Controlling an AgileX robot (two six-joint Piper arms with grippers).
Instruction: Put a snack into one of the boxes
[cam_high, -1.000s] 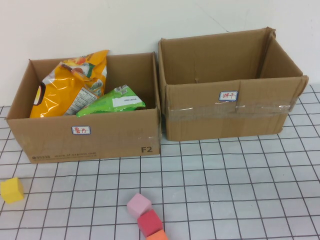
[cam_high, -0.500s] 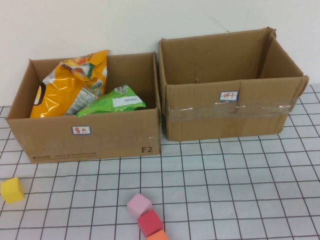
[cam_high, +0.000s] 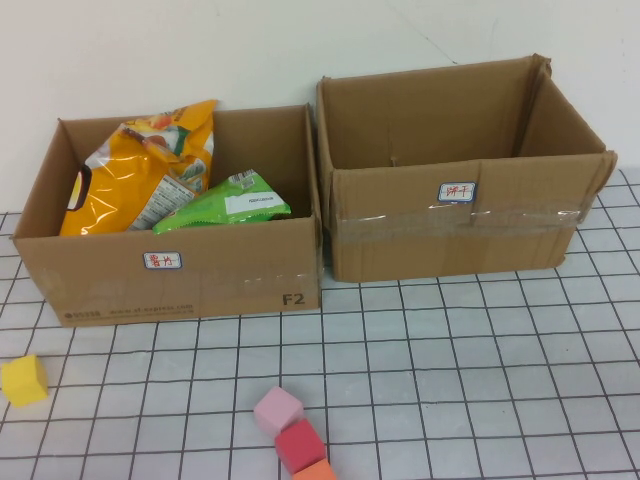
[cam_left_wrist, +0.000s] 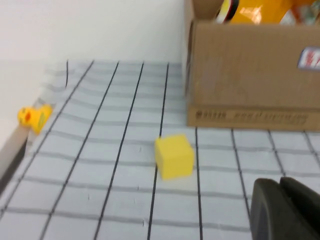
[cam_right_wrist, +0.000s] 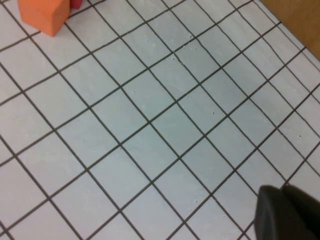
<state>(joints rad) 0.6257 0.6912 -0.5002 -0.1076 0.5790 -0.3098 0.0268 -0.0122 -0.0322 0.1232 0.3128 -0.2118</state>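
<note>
Left gripper: dark tip at lower right of left wrist view, low over the desk; absent from high view; pressed together, empty.
Right gripper: dark tip at lower right of right wrist view, above bare grid; absent from high view; pressed together, empty.
Desk: white surface with black grid, lower half of high view.
Cubes, count 4: yellow cube at lower left; pink cube, red cube and orange cube in a touching row at lower centre.
Boxes, count 2: left box at centre left, right box at upper right, side by side, each with a small label on the front.
Snacks, count 2: orange snack bag and green snack bag, both inside left box, leaning together.
Right box contents: none visible.
Small yellow item: desk edge, left of left wrist view; identity unclear.
Step in hand: judged complete or idle; nothing carried, no snack loose on the desk.
Next move: judged none needed unless another snack appears.
</note>
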